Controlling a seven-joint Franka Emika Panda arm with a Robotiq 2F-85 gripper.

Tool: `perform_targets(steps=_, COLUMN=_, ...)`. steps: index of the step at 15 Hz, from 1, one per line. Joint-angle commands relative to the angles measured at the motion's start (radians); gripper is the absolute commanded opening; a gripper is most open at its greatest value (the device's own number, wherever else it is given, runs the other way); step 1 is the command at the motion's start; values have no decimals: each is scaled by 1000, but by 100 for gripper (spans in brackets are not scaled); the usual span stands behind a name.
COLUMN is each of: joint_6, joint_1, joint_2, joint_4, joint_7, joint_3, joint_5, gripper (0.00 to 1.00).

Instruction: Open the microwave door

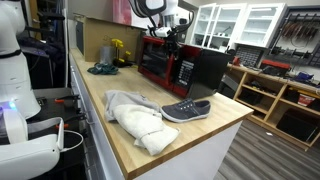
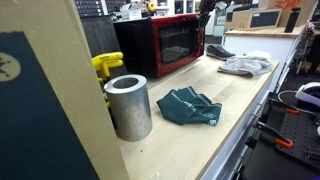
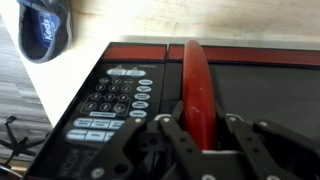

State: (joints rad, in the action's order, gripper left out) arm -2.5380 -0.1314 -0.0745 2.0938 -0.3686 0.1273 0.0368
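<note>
The claw [image 3: 205,140] comes in from the bottom of the wrist view. Its two fingers [image 3: 168,132] stand apart, one on each side of the lower end of the red handle [image 3: 195,85]. I cannot tell if the pads already press on the handle.

The handle runs upright on the door [image 3: 262,95], between the dark window and the button panel [image 3: 112,105]. The door lies flat against the front of the microwave [image 1: 180,65]. The oven is therefore closed, and what is inside it cannot be seen. It stands along one long side of the wooden counter [image 1: 200,135].

There is one other container, a grey metal cylinder [image 2: 128,105], which stands upright at the near end in an exterior view. Its inside is partly visible.

On the counter I count one dark shoe [image 1: 186,110] and three cloths. The white cloth [image 1: 135,120] is just beside the shoe, and the teal cloth [image 2: 190,107] is near the cylinder. One yellow object [image 2: 105,65] is also there, beside the microwave; it is too small to say what it is.
</note>
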Motion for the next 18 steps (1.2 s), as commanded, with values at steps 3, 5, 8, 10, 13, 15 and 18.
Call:
perform_targets(steps=3, joint_6=95, joint_1=0, joint_2=78, joint_4=105, joint_7=10, joint_3=-4, joint_5=-58, gripper=7)
perform_targets(steps=5, joint_6=106, joint_1=0, joint_2=89, joint_4=117, joint_7=1, joint_3=-6, joint_5=-53, gripper=7)
perform_targets(steps=8, joint_6=97, joint_1=-3, joint_2=115, joint_4=159, joint_7=-4, joint_3=-3, joint_5=-55, gripper=7)
perform_targets(steps=10, joint_6=96, joint_1=-2, joint_2=143, joint_4=194, joint_7=11, joint_3=-1, joint_5=-63, gripper=7)
perform_targets(steps=13, joint_6=102, joint_1=-1, joint_2=260, joint_4=325, joint_7=62, joint_3=2, joint_5=-85, gripper=7)
perform_targets(steps=15, joint_6=91, joint_1=-7, joint_2=319, joint_4=385, joint_7=159, joint_3=-13, joint_5=-143, gripper=51)
perform_targets(steps=18, joint_6=129, joint_1=-17, joint_2=412, joint_4=486, joint_7=237, joint_3=-32, joint_5=-230, gripper=66)
